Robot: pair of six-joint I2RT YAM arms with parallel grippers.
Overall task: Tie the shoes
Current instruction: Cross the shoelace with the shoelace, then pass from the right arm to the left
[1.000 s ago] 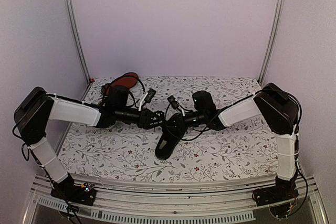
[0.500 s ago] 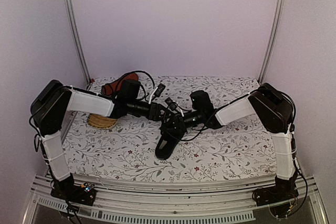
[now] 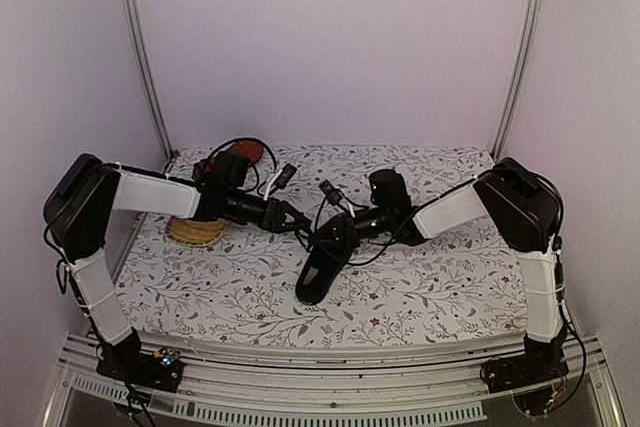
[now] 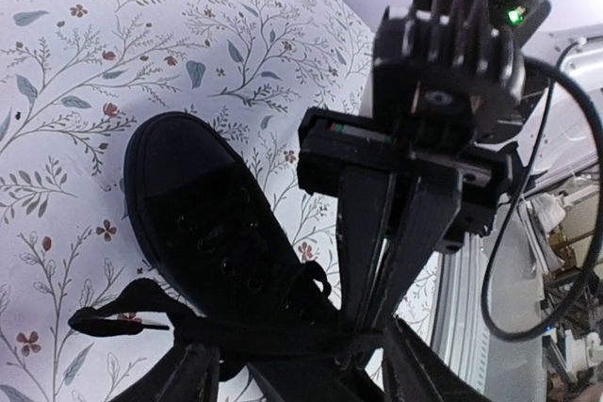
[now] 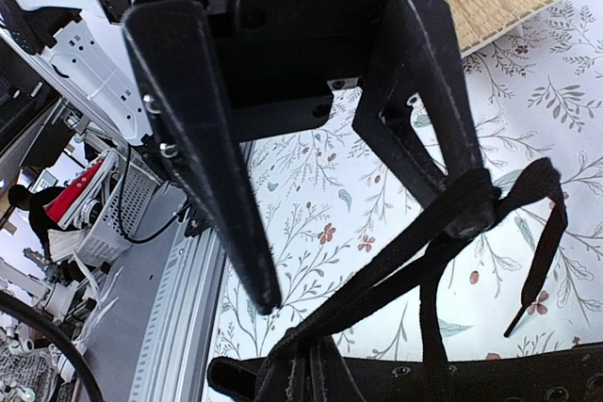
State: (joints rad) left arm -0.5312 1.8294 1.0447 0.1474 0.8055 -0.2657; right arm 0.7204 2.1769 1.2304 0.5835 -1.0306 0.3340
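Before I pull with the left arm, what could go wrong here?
The left gripper is open, with the lace only hooked on one finger; it may slip off. The right gripper is shut on the lace close to the shoe, which nothing holds down, so pulling could drag it.

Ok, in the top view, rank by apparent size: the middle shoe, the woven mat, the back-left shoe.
1. Middle shoe: largest.
2-3. Woven mat and back-left shoe: unranked. Both are partly hidden by the left arm, and the shoe lies farther from the camera.
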